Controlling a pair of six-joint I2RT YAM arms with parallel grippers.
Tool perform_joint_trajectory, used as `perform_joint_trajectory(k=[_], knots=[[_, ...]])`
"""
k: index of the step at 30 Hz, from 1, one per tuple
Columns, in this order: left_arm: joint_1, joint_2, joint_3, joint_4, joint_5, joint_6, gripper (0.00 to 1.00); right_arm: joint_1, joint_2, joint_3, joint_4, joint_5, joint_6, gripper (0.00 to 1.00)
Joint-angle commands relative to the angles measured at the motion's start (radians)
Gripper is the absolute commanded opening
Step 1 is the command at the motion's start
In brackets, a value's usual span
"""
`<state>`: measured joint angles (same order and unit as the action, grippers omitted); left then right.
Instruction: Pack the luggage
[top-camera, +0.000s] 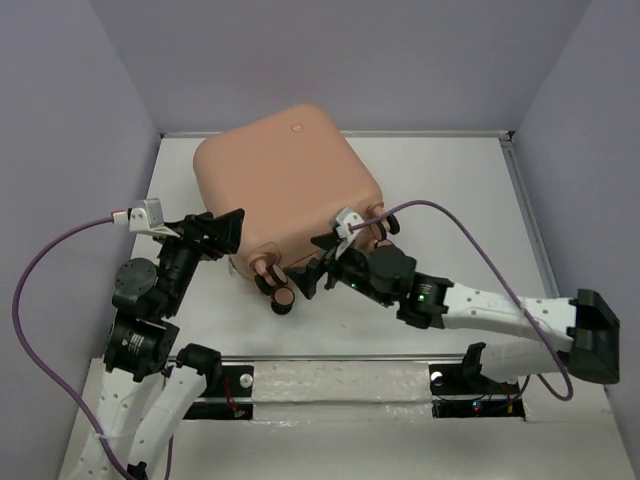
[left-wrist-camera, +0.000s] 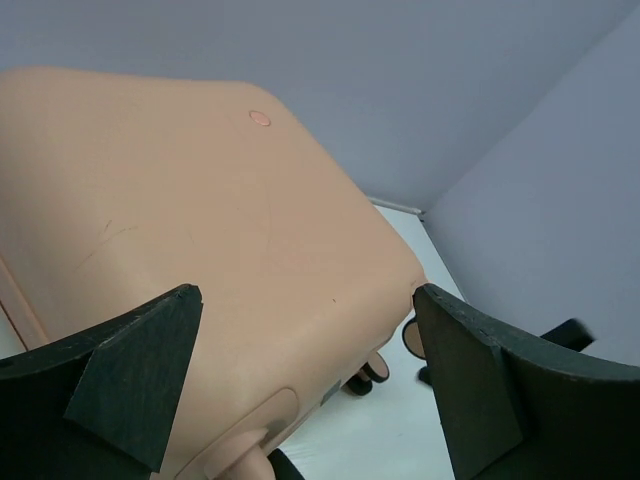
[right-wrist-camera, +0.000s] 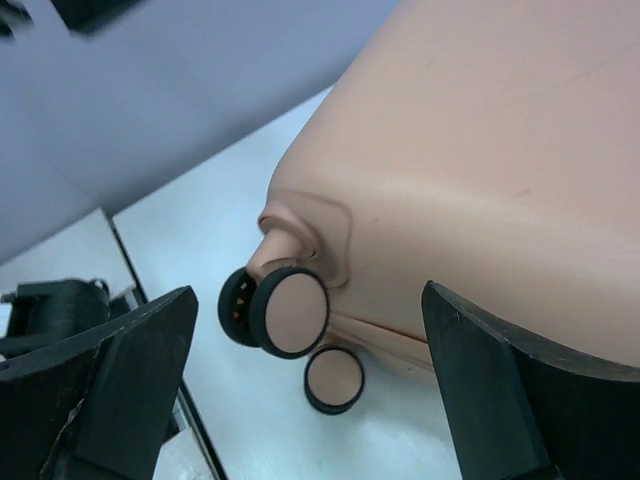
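The peach-pink luggage (top-camera: 285, 180) lies shut on the white table, shell up, with its round dimple (top-camera: 296, 127) toward the back. Its dark caster wheels (top-camera: 283, 298) stick out at the near edge. My left gripper (top-camera: 232, 232) is open and empty at the case's near-left corner; in the left wrist view (left-wrist-camera: 308, 300) the shell (left-wrist-camera: 200, 230) fills the space between the jaws. My right gripper (top-camera: 318, 262) is open and empty beside the wheels; in the right wrist view (right-wrist-camera: 310, 298) a wheel (right-wrist-camera: 290, 312) and the shell (right-wrist-camera: 480, 150) sit between the jaws. The black lining is hidden.
The white table (top-camera: 450, 200) is boxed in by lilac walls at the back and both sides. Purple cables (top-camera: 470, 240) loop from both wrists. A pale rail (top-camera: 340, 380) with the arm bases runs along the near edge.
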<state>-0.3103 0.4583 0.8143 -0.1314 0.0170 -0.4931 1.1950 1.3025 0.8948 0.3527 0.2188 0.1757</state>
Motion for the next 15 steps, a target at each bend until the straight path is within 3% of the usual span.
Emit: perform_joint_trajectory(k=[1,11,15], knots=[[0.000,-0.036,-0.010,0.061,0.086,0.037,0.99,-0.002,-0.255,-0.077,-0.032,0.194,-0.100,1.00],[0.002,-0.081,-0.001,0.090,0.127,0.100,0.99,-0.002,-0.796,-0.298,-0.067,0.543,-0.194,1.00],[0.000,-0.089,-0.024,0.108,0.117,0.099,0.99,-0.002,-0.867,-0.341,-0.064,0.596,-0.203,1.00]])
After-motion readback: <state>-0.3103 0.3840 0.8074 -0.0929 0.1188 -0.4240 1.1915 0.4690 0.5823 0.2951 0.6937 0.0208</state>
